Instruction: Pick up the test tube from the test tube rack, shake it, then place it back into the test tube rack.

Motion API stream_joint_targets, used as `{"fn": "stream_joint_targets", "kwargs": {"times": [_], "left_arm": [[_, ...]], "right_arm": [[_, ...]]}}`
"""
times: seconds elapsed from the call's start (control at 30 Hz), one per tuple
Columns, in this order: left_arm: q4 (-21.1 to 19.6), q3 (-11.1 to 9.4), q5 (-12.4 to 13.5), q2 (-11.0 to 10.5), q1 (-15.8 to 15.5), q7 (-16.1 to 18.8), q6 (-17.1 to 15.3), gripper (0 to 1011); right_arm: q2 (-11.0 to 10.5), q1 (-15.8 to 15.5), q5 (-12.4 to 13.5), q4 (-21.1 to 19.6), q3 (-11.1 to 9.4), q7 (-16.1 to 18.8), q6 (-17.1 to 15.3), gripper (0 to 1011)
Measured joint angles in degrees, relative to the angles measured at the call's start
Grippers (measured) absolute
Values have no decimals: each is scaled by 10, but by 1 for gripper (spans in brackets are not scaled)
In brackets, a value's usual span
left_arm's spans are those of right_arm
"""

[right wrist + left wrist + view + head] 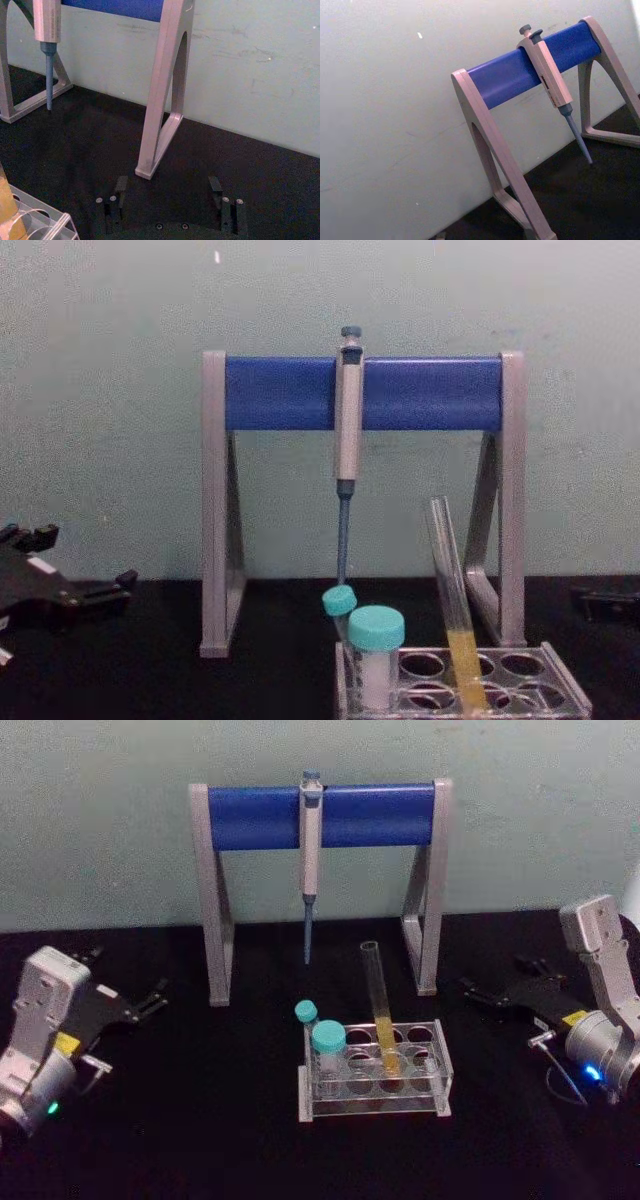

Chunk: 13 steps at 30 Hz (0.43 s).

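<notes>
The test tube rack (375, 1070) sits closest, near the front edge of the black table (180, 1120), about in the middle. The test tube (379, 1005) stands in a hole in the rack's back row, leaning a little, with its open top poking high above the rack. Yellow-orange liquid fills its lower part.

It looks like thin glass, so I think it is light, hard, smooth and easy to break. With no cap, a hard shake could spill it. The bare clear part above the rack looks like the best place to pinch, gently.

Two teal-capped tubes (327, 1040) stand in the rack's left end. Behind the rack is a grey-and-blue stand (320, 815) with a pipette (310, 870) hanging from its bar.

The left gripper (150, 1002) rests near the table's left edge. Its fingers stand spread apart. The right gripper (170, 192) rests near the right edge, fingers spread apart, holding nothing. Both are well away from the tube.
</notes>
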<state>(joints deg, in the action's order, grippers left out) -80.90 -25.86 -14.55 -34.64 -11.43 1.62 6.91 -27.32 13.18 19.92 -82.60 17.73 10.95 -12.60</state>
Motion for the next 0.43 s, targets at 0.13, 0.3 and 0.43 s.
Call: {"fn": "stream_joint_targets", "kwargs": {"times": [0.13, 0.3, 0.43], "left_arm": [[0, 0, 0, 0, 0, 0, 0, 1001], [0, 0, 0, 0, 0, 0, 0, 1001], [0, 0, 0, 0, 0, 0, 0, 1001]], "right_arm": [[0, 0, 0, 0, 0, 0, 0, 1000], [0, 0, 0, 0, 0, 0, 0, 1000], [0, 0, 0, 0, 0, 0, 0, 1000]]}}
